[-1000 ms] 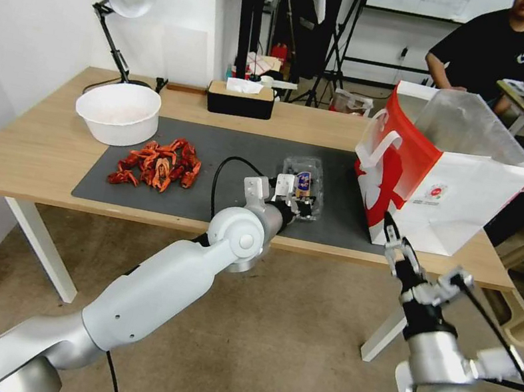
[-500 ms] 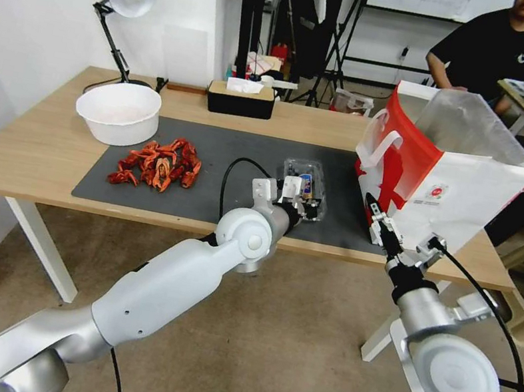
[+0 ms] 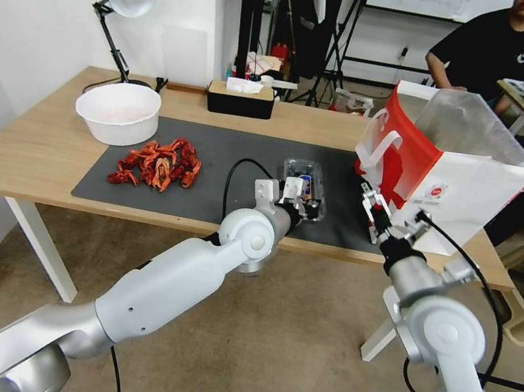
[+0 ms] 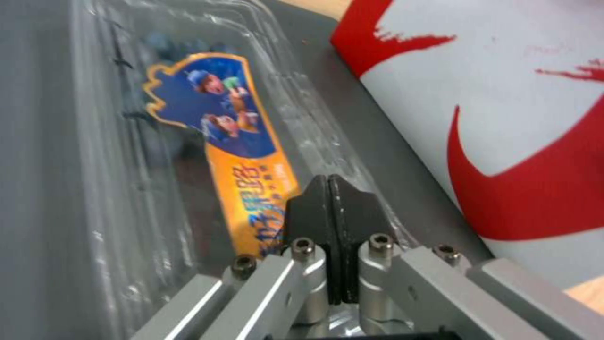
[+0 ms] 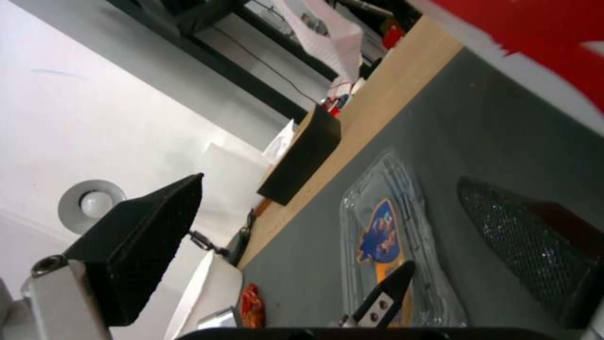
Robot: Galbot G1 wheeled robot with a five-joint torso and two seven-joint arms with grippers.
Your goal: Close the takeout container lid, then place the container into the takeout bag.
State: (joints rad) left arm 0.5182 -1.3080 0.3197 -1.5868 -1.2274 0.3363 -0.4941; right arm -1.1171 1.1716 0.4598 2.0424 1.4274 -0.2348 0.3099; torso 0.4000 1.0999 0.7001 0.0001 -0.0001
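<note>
The left claw [image 4: 330,189] has its two black pads pressed flat together with nothing between them, and its tip sits at the near end of the lid [image 4: 207,141], by the lower end of the label [image 4: 242,156]; whether it touches the plastic I cannot tell. The lid lies down over the container [image 3: 305,187], a small clear clamshell with rounded corners and ribbed, glossy walls. Dark blueberries [image 4: 170,45] show dimly through the plastic at the far end. The label is a long strip: its far part is blue with cartoon figures, its near part orange with dark blue Chinese characters that I cannot read. The container rests on the grey mat [image 3: 229,150] on the worktop [image 3: 33,149], just to the left of the bag [image 3: 453,182].

The right claw [image 3: 371,210] hangs over the mat between the container and the bag, close to the bag's red front. Its textured black fingers [image 5: 151,236] stand wide apart and hold nothing.

The bag stands upright and open, red and white with white handles [image 3: 379,146], a silvery lining [image 3: 467,124] and a small round red logo [image 3: 436,192] with tiny print under it, too small to read.
</note>
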